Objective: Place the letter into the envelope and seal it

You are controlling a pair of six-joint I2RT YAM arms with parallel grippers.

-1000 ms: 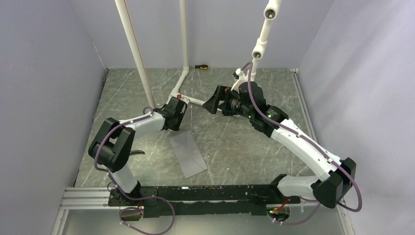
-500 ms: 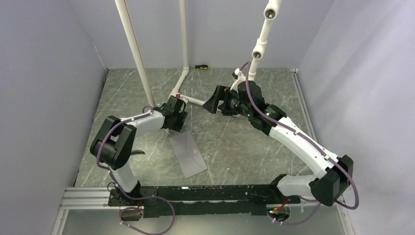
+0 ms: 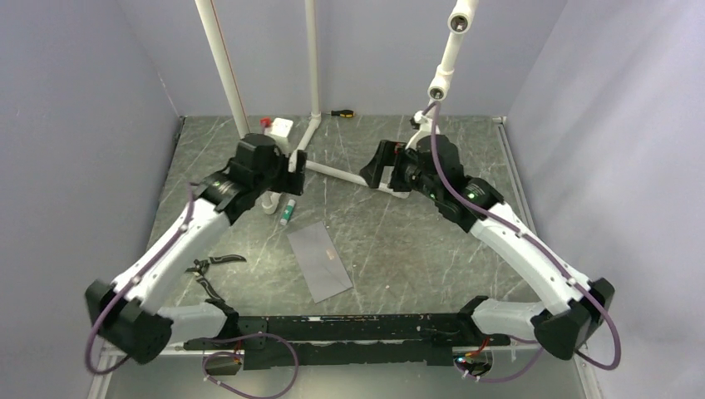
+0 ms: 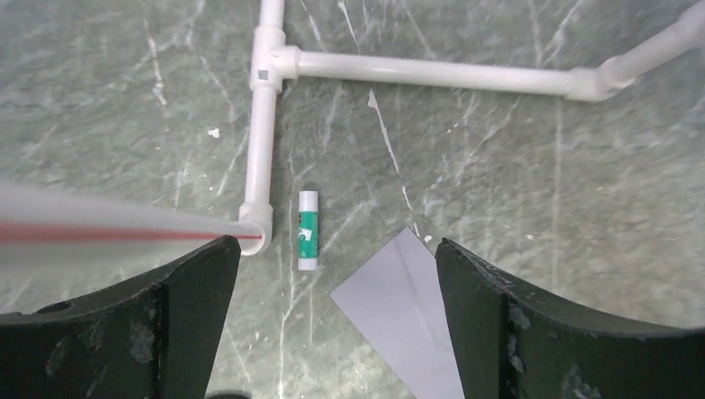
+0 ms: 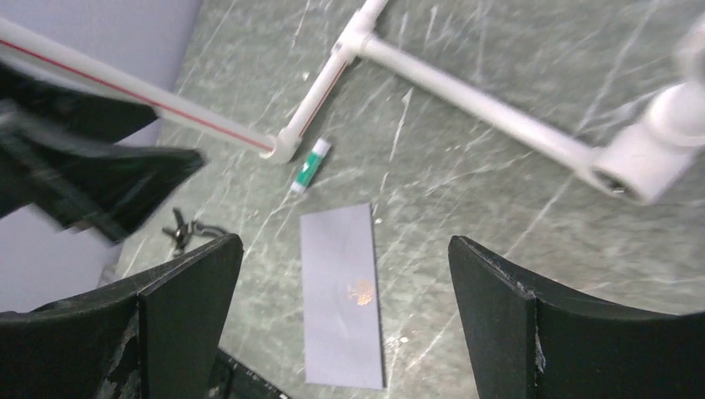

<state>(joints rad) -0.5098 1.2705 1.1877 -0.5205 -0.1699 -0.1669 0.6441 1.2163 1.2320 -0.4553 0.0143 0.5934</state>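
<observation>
The pale grey envelope (image 3: pixel 318 260) lies flat on the table with its flap down, showing a small orange mark (image 5: pixel 359 293). The letter is hidden in every view. My left gripper (image 3: pixel 295 173) hangs raised above the envelope's far corner (image 4: pixel 407 274), open (image 4: pixel 337 245) and holding nothing. A green and white glue stick (image 3: pixel 287 210) lies on the table just left of that corner (image 4: pixel 308 229). My right gripper (image 3: pixel 374 166) hovers farther back and to the right, open (image 5: pixel 345 241) and empty, looking down at the envelope (image 5: pixel 341 299).
A white pipe frame (image 3: pixel 332 172) lies across the back of the table, with uprights (image 3: pixel 224 66). A screwdriver (image 3: pixel 341 112) sits near the back wall. A pair of black-handled pliers lies left of the envelope.
My left arm has lifted and swung back from the envelope's far corner, its jaws opening wide. The glue stick now shows where the gripper was. The right gripper shifted slightly right.
</observation>
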